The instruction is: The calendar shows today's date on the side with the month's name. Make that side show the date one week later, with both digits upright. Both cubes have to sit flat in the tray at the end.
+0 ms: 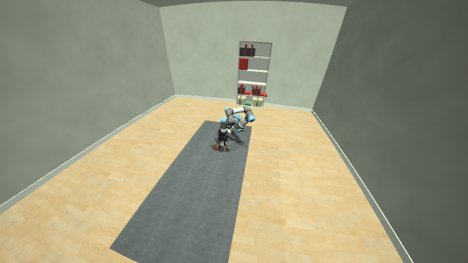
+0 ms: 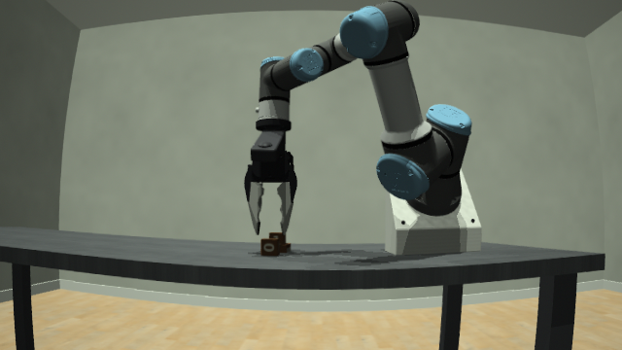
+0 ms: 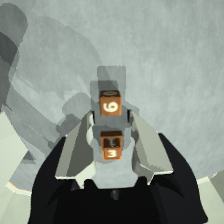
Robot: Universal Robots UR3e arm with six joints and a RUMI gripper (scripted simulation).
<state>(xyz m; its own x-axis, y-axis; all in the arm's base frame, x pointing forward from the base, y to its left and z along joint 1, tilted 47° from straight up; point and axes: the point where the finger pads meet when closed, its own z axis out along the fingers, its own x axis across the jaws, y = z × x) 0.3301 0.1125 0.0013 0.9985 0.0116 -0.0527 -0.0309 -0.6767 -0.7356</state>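
Top view: the arm (image 1: 238, 117) is a small bent shape on the long grey tabletop (image 1: 190, 204), in front of a bookshelf (image 1: 254, 73) against the far wall. Just in front of the arm, brown specks mark the calendar cubes, but nothing can be read at this size.

Exterior view: the pincer (image 2: 270, 228) points straight down, its tips just above the cubes and apart from them. The jaws stand partly closed with only air between them, so it holds nothing. Directly below it, the front cube (image 2: 269, 247) shows a light digit that looks like a 0, and the rear cube (image 2: 278, 238) sits just behind it and looks slightly higher. The tray and the month's name cannot be made out here. The arm's white base (image 2: 432, 228) stands well apart from the cubes, to the side.

Wrist view: looking down between the grey fingers, 2 cubes lie in line. The far one, beyond the fingertips, shows a 6 or 9 on top; the near one, between the fingers, shows a 3 on its top face. Which digits face the month side cannot be told.

Progress, as a judgement: no cube is gripped or lifted, so the re-setting of the date seems to be at its start or between grasps. Choosing the faces, turning cubes and seating both flat all appear to remain.
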